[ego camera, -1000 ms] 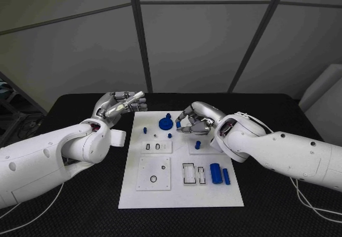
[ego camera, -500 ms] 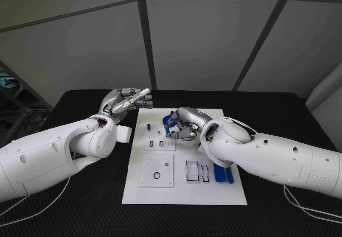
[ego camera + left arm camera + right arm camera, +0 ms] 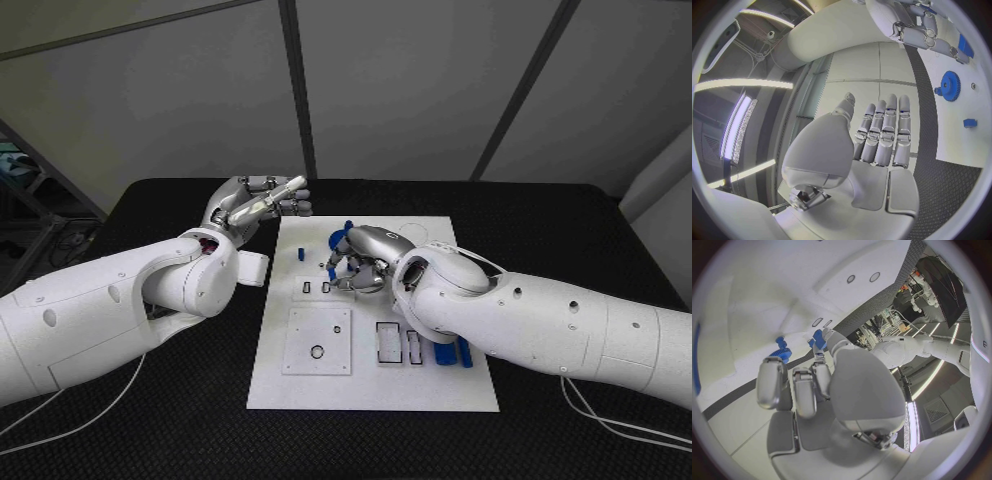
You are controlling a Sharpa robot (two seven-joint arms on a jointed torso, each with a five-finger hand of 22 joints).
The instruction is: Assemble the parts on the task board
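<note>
- No text, label, brand, number or sign can be read in any of the views.
- The task board (image 3: 372,395) carries only outlined shapes, without letters or digits.
- The arms and hands show no readable marking.

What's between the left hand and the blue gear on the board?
Nothing visible. The left hand hangs open above the table off the task board's far left corner; the blue gear lies past its fingers, with the right hand beside it.
</note>
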